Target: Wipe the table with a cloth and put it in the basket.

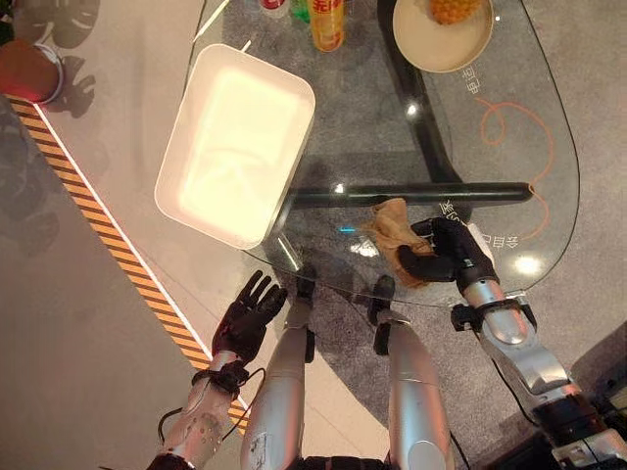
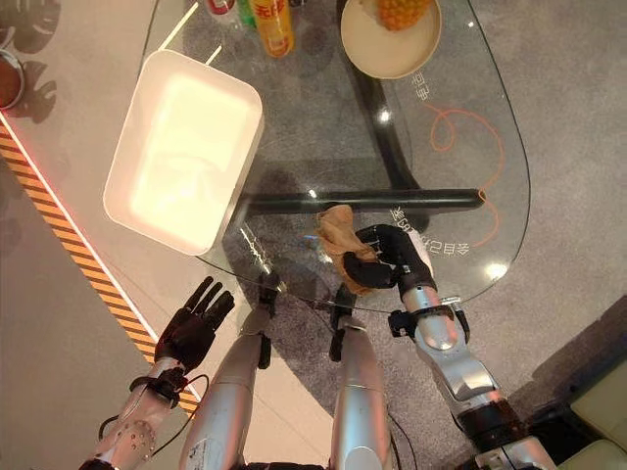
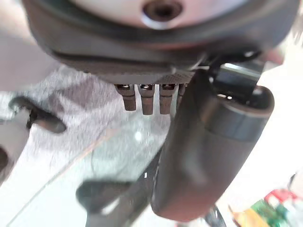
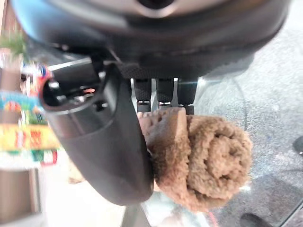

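Observation:
A tan cloth (image 1: 395,233) is held bunched above the glass table (image 1: 509,166) near its front edge. My right hand (image 1: 446,250) is curled round the cloth, thumb and fingers pinching it; the right wrist view shows the rolled cloth (image 4: 203,161) pressed against the thumb. The white rectangular basket (image 1: 235,142) stands on the table's left part, nothing in it. My left hand (image 1: 250,318) is raised beside the table's front left edge over the floor, fingers straight and spread, holding nothing.
At the table's far side stand a yellow bottle (image 1: 326,22) and a beige plate (image 1: 441,37) with a yellow-orange fruit. An orange line is drawn on the glass at right (image 1: 509,122). An orange-and-black striped strip (image 1: 108,240) crosses the floor at left.

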Controlling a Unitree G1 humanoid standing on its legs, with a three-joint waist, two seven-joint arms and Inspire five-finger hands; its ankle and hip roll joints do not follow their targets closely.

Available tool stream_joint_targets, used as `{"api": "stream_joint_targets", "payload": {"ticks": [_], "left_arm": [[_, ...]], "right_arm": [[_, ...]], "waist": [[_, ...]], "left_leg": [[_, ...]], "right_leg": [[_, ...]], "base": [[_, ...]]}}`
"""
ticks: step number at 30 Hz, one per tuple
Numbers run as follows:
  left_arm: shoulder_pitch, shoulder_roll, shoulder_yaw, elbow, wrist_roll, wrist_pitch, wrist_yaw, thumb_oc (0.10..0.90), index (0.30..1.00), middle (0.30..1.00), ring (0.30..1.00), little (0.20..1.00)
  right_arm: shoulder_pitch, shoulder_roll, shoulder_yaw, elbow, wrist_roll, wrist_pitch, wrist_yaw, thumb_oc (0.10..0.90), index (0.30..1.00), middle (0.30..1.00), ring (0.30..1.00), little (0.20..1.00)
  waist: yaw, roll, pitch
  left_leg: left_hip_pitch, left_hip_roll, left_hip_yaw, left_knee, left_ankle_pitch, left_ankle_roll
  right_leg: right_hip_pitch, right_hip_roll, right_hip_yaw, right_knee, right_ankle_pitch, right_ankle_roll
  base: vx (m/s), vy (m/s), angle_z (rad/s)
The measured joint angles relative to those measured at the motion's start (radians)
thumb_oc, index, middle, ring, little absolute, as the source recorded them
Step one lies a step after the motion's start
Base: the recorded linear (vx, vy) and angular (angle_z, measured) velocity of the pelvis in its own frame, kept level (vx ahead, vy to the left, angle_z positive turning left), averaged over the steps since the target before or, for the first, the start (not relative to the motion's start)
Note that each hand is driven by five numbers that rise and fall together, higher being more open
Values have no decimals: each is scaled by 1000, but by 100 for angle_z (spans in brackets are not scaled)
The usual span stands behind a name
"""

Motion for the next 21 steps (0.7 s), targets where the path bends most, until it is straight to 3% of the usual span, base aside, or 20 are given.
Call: {"api": "stream_joint_targets", "payload": {"ticks": [7,21], "left_arm": [[-8,9,-16,-104,-77,-2,-81,800,900,900,900,900],[-45,27,-25,-263,-216,35,-137,800,900,900,900,900]], "right_arm": [[30,0,18,-111,56,-81,85,100,300,300,300,200],[-11,-1,81,-134,68,-85,104,100,300,300,300,200]], "waist": [[-17,-3,1],[-15,-6,2]], "left_leg": [[1,6,23,19,-15,3],[-13,5,24,17,-24,9]], "right_leg": [[0,8,25,-15,4,9],[0,8,23,-33,13,10]], "base": [[3,23,-11],[0,0,0]]}}
